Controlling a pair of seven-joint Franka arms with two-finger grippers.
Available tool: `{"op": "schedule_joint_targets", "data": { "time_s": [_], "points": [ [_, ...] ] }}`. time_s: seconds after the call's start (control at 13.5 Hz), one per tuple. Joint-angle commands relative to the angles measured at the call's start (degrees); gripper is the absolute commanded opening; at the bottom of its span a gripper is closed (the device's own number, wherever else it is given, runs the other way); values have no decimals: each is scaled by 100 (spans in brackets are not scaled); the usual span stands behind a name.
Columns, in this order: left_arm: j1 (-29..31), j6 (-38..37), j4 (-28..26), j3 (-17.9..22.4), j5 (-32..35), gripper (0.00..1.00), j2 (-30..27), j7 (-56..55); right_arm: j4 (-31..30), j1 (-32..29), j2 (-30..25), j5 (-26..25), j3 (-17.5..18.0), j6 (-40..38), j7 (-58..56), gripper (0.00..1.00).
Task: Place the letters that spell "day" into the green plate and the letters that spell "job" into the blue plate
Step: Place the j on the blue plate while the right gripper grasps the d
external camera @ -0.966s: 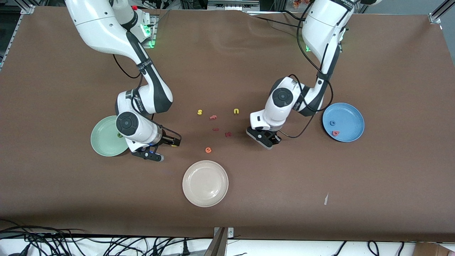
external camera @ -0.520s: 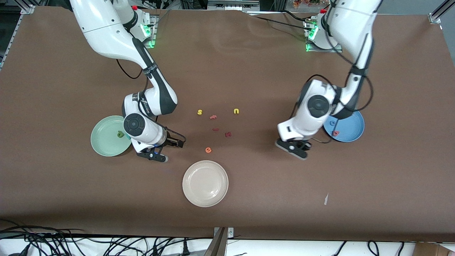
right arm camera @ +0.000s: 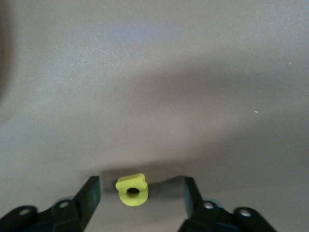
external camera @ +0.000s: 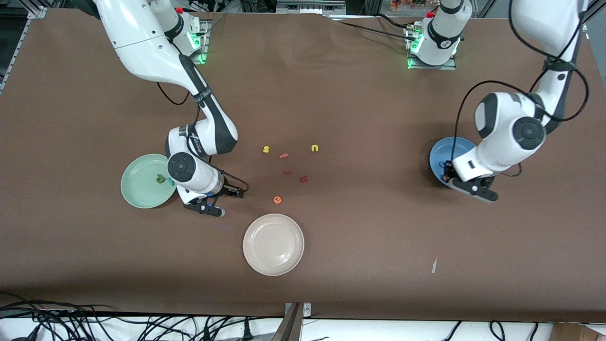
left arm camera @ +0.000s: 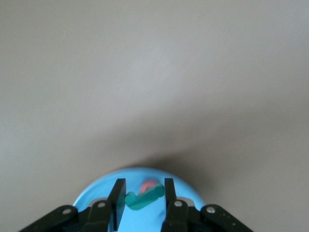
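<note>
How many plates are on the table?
3: the green plate at the right arm's end, the blue plate at the left arm's end, and a cream plate nearest the front camera.

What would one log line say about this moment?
left end effector: shut on teal j, over blue plate | right end effector: open around yellow d on table, beside green plate

We see a matt brown table covering [external camera: 331, 94], cloth-like and faintly creased. The blue plate [external camera: 440, 150], the green plate [external camera: 137, 187] and the cream plate [external camera: 273, 244] look like smooth plastic with a soft sheen. The yellow "d" [right arm camera: 132, 189] looks like matt, spongy foam, as does the teal "j" [left arm camera: 144, 197]. Both arms wear glossy white plastic shells, with matt black fingers [right arm camera: 89, 195].
</note>
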Motion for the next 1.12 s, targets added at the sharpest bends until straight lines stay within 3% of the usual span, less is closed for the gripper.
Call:
{"op": "schedule_joint_targets", "data": {
  "time_s": [0.0, 0.07, 0.15, 0.22, 0.3, 0.67, 0.89, 1.04],
  "points": [
    [465, 1, -718, -97, 193, 14, -481, 198, 174, 20, 168, 79, 5, 23, 52, 61],
    [606, -8, -763, -89, 193, 20, -482, 338, 174, 20, 169, 88, 5, 41, 61, 55],
    [677, -8, -772, -97, 193, 33, -482, 444, 174, 20, 169, 88, 14, 49, 61, 50],
    [686, -8, -772, -97, 193, 84, -482, 349, 174, 20, 169, 88, 14, 41, 61, 46],
    [695, -8, -772, -89, 193, 100, -491, 357, 174, 20, 169, 88, 14, 49, 61, 42],
    [818, -173, -798, -97, 193, 100, -622, 357, 191, 72, 177, 88, 40, 41, 210, 22],
    [783, -333, -781, -106, 141, 100, -1227, 357, 446, 64, 169, 88, 32, -195, 219, 17],
    [774, -342, -746, -132, 140, 100, -1736, 366, 691, 11, 116, -17, -12, -747, 141, 17]
  ]
}}
